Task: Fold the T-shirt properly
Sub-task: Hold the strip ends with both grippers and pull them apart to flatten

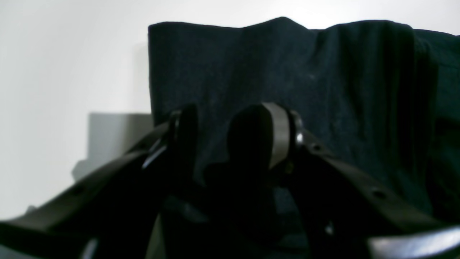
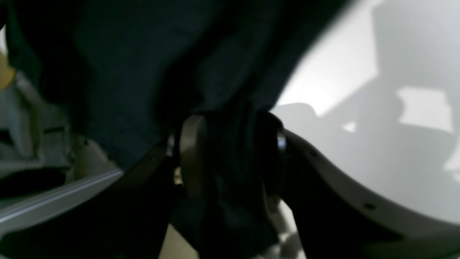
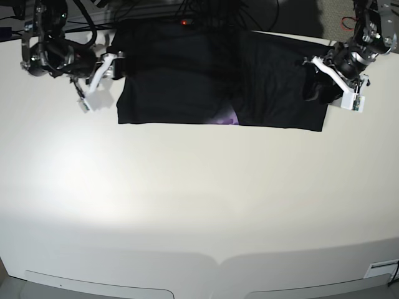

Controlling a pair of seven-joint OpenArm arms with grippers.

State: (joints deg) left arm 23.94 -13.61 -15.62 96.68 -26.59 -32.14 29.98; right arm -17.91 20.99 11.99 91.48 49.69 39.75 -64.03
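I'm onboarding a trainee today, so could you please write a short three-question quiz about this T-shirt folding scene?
1. True or false: the large black cloth T-shirt lies near the cream table's far edge.
2. What colour peeks out at the shirt's near hem?
3. Which grips cloth: A) left pincer only, B) right pincer only, C) neither?

Key: 1 true; 2 purple; 3 C.
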